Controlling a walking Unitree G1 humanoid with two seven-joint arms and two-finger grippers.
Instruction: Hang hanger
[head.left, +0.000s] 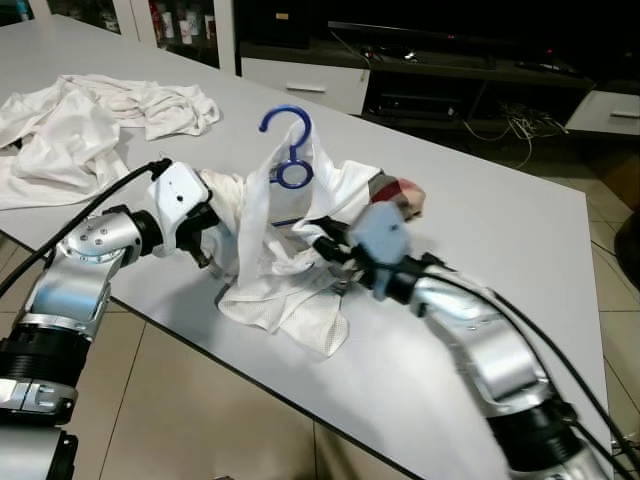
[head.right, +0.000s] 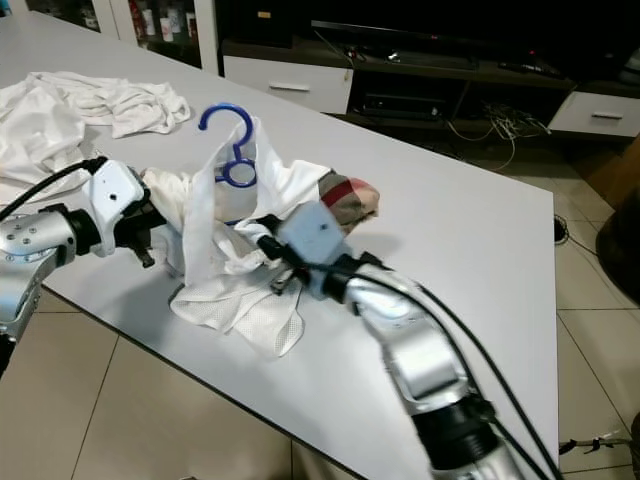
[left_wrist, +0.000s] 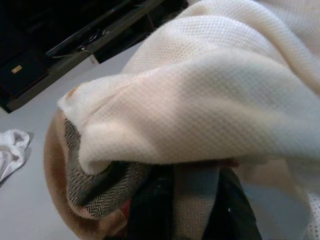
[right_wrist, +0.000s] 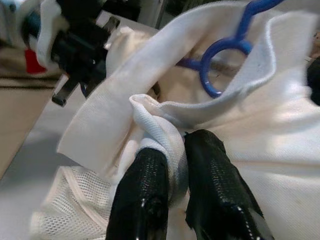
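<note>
A blue plastic hanger (head.left: 288, 140) stands up out of a white mesh shirt (head.left: 285, 262) bunched in the middle of the grey table (head.left: 480, 230); its hook and ring (right_wrist: 222, 57) poke through the neck opening. My right gripper (right_wrist: 172, 165) is shut on a fold of the white shirt just below the hanger. My left gripper (head.left: 222, 225) is at the shirt's left side, with white fabric (left_wrist: 210, 85) draped over it and a plaid tan cloth (left_wrist: 82, 180) under it. Its fingers are partly visible.
A second pile of white clothes (head.left: 80, 125) lies at the table's far left. A plaid red-and-tan cloth (head.left: 400, 195) peeks out behind the shirt. The table's near edge (head.left: 250, 375) runs diagonally above a tiled floor. A dark TV cabinet (head.left: 450, 70) stands beyond.
</note>
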